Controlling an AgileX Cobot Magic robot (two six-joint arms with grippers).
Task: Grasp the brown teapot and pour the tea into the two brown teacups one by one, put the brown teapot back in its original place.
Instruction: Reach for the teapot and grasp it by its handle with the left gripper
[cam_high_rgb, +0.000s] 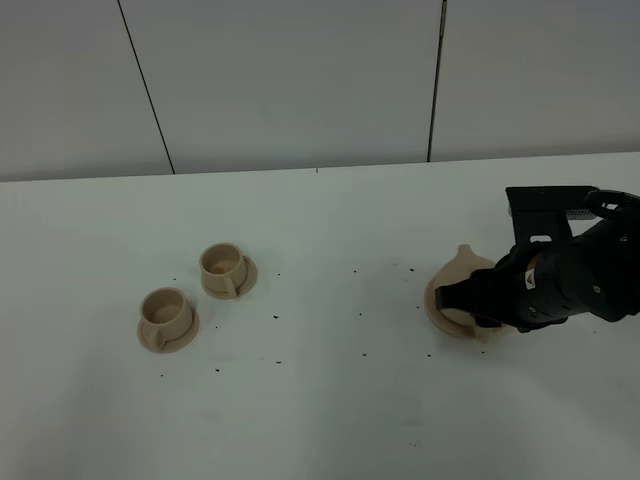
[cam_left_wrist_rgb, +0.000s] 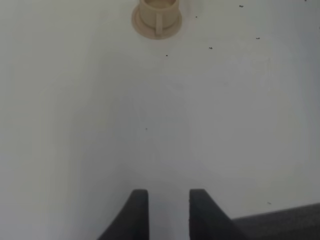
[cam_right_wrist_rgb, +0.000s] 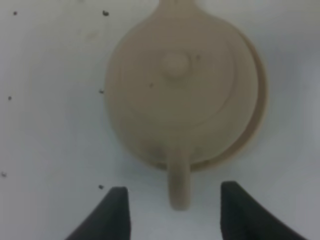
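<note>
The brown teapot (cam_high_rgb: 458, 280) stands on its round plate (cam_high_rgb: 433, 302) at the right of the table, partly hidden by my right arm. From above, the right wrist view shows the teapot (cam_right_wrist_rgb: 175, 85) on the plate (cam_right_wrist_rgb: 260, 105), its loop handle (cam_right_wrist_rgb: 179, 185) pointing between my fingers. My right gripper (cam_right_wrist_rgb: 174, 191) is open, one finger on each side of the handle and neither touching it. The two brown teacups (cam_high_rgb: 222, 265) (cam_high_rgb: 165, 312) sit on saucers at the left. One teacup (cam_left_wrist_rgb: 159, 12) shows far ahead of my left gripper (cam_left_wrist_rgb: 169, 192), which is narrowly open and empty.
The white table (cam_high_rgb: 330, 400) is sprinkled with small dark specks (cam_high_rgb: 275, 318) between the cups and the teapot. Its far edge meets a grey panelled wall (cam_high_rgb: 300, 80). The left arm does not show in the exterior view.
</note>
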